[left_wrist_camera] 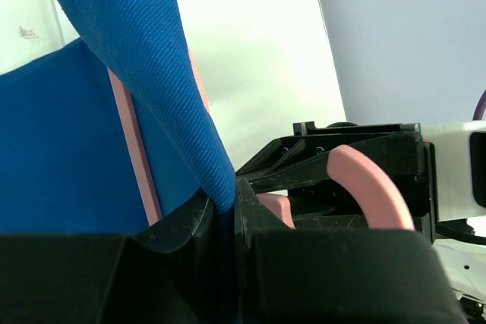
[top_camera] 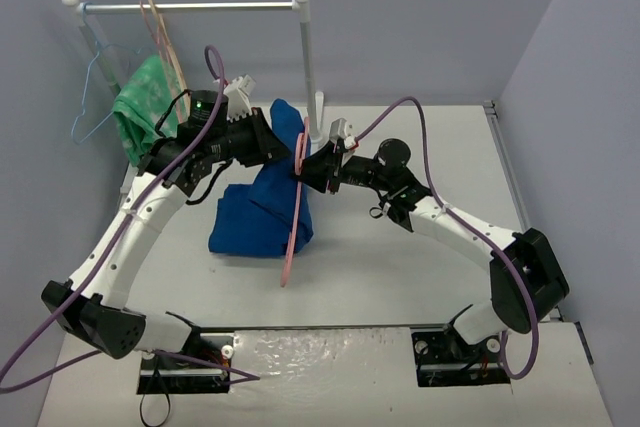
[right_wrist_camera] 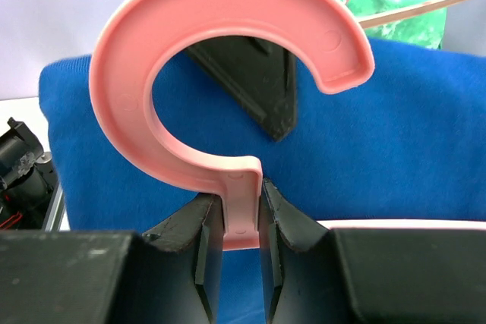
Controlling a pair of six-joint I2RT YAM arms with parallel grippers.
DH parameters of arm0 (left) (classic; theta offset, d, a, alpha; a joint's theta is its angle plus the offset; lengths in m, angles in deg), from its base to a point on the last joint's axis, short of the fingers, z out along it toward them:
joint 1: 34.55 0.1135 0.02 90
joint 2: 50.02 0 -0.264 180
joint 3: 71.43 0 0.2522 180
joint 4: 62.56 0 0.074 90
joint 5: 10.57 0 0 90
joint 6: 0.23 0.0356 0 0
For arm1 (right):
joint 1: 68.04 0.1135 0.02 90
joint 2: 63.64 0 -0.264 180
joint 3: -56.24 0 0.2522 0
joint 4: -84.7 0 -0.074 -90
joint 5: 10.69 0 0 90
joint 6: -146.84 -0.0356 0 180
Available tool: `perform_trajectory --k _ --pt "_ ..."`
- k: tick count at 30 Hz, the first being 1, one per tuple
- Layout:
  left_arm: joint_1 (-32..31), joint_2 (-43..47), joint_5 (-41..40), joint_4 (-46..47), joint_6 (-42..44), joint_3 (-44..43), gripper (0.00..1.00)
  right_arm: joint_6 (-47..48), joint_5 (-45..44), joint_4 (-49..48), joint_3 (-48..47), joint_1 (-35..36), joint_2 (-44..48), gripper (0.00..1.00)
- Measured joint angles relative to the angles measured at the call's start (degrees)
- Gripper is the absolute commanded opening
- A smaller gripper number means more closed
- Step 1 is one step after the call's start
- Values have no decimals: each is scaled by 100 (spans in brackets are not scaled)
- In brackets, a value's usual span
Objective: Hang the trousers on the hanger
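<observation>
The blue trousers (top_camera: 262, 209) hang in a bunch at mid-table, their top fold lifted. My left gripper (top_camera: 272, 137) is shut on that fold; in the left wrist view the cloth (left_wrist_camera: 68, 134) runs down between the jaws of the left gripper (left_wrist_camera: 228, 206). The pink hanger (top_camera: 292, 237) stands nearly upright against the trousers' right side. My right gripper (top_camera: 312, 169) is shut on it. In the right wrist view the right gripper (right_wrist_camera: 239, 214) pinches the stem under the curled hook (right_wrist_camera: 137, 36), with trousers (right_wrist_camera: 410, 142) behind. A pink hanger bar (left_wrist_camera: 140, 149) crosses the cloth.
A white clothes rail (top_camera: 190, 7) on a post (top_camera: 308, 57) stands at the back. On it hang a green patterned cloth (top_camera: 145, 107), a beige hanger (top_camera: 165, 42) and a thin light-blue wire hanger (top_camera: 95, 87). Walls close in on the left, back and right.
</observation>
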State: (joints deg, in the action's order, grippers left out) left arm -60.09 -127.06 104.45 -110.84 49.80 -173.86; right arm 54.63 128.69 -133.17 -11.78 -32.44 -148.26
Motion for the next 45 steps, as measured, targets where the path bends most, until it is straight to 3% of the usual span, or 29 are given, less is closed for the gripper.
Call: perform_trajectory --k 10,45 --pt "-2 -222 -69 -492 95 -695 0 -70 125 -44 0 -74 -41 0" --pt "49 -171 -364 -550 95 -816 0 -455 509 -527 -114 -260 -1085 0"
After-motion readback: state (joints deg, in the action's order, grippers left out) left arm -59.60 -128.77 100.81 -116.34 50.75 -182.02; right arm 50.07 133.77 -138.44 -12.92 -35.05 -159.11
